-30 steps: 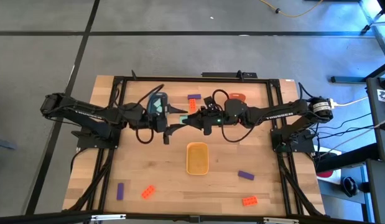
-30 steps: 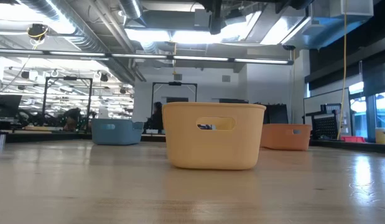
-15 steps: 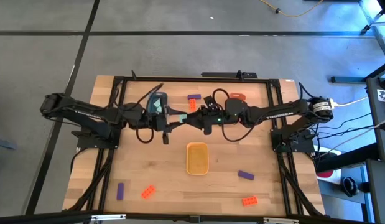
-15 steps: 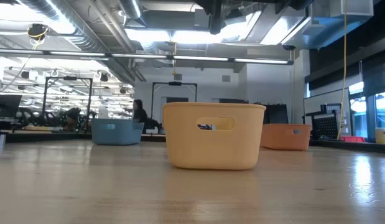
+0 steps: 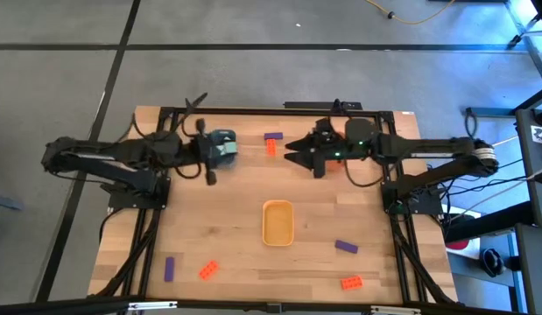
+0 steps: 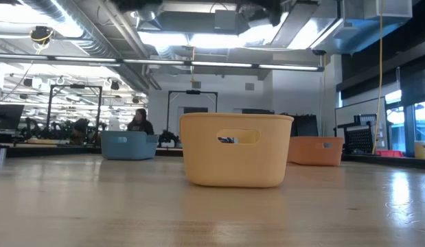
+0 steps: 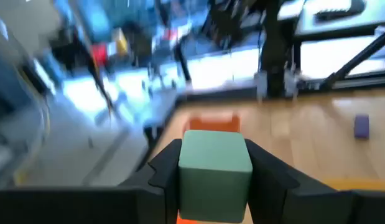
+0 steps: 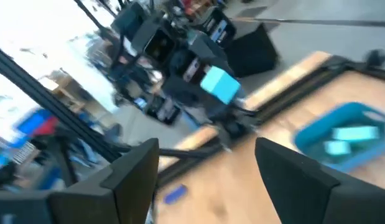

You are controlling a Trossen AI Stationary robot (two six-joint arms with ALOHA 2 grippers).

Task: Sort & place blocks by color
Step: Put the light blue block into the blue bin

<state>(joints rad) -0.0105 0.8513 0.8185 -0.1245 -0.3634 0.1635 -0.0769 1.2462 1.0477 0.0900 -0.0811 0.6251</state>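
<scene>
On the wooden desk I held a mint-green studded brick in my left gripper over the blue oblong tray; right gripper stood open, empty; six bricks lay unsorted.

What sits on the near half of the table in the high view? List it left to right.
left purple block → left orange-red block → yellow tray. Further right, the right purple block and right orange-red block lie apart, the purple one slightly further left.
</scene>
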